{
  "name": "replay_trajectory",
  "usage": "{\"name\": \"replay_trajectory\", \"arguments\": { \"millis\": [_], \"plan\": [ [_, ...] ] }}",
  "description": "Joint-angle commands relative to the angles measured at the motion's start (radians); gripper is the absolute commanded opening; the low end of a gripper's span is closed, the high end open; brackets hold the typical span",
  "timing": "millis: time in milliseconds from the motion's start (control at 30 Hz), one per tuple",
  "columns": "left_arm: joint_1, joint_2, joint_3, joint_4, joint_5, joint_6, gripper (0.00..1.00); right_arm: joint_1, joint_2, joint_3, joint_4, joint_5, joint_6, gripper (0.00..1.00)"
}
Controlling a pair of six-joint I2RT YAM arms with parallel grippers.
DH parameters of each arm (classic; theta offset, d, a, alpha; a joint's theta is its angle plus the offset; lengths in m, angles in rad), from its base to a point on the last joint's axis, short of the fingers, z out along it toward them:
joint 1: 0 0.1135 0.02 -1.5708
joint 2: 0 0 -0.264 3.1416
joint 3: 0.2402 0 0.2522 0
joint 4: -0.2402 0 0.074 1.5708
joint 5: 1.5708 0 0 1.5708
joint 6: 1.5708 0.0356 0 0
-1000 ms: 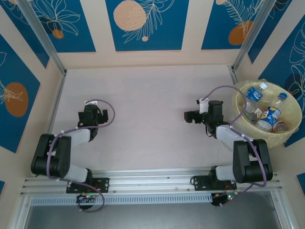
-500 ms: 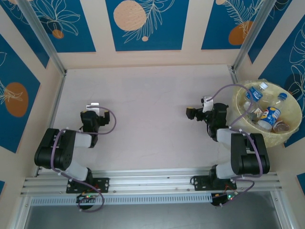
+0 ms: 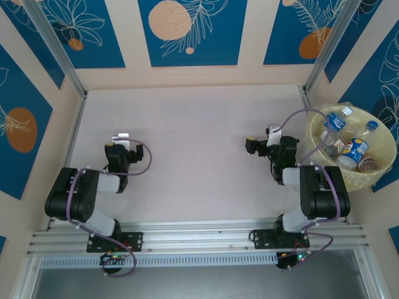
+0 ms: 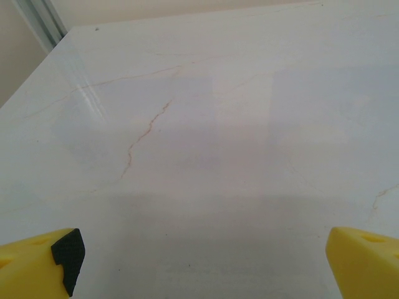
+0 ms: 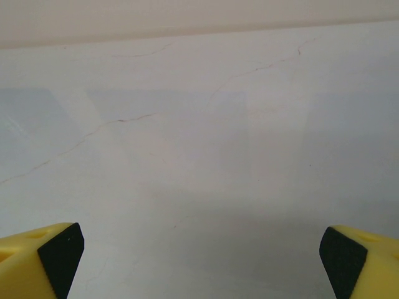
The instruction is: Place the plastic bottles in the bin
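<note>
- Where the top view looked down on the table (image 3: pixel 199 118), the bin (image 3: pixel 376 176) stood at its 3 o'clock edge, beside the right arm.
- The bottles (image 3: pixel 353 151) lay heaped inside the bin, overlapping so that no sure count could be made; blue and white labels and a few caps could be picked out, the rest being too small to read.
- A purple cable from the right arm crossed the bin's rim on its 9 o'clock side and hid a part of it.
- The right gripper (image 3: pixel 262 144) sat at 9 o'clock from the bin, well apart from the bottles. From above its fingers were lost under the wrist, but the right wrist view showed the gripper (image 5: pixel 199 261) with its yellow fingertips (image 5: pixel 43 255) spread to the picture's two lower corners, nothing between them but bare table.
- The left gripper (image 3: pixel 120 141) was toward the table's 9 o'clock side, far from the bin, its tips likewise hard to make out from above. In its wrist view the gripper (image 4: pixel 202 268) had its jaws wide apart, holding nothing, each finger cut off by the picture's lower edge.
</note>
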Motion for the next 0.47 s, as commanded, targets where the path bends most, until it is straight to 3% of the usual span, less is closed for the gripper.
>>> {"name": "replay_trajectory", "arguments": {
  "millis": [0,433],
  "plan": [
    [0.01,-0.002,0.01,0.023,0.029,0.016,1.0,0.0,0.009,-0.001,-0.001,0.018,0.012,0.99],
    [0.01,-0.004,0.007,0.025,0.028,0.017,1.0,0.002,0.007,-0.002,-0.002,0.02,0.012,0.99]
  ]
}}
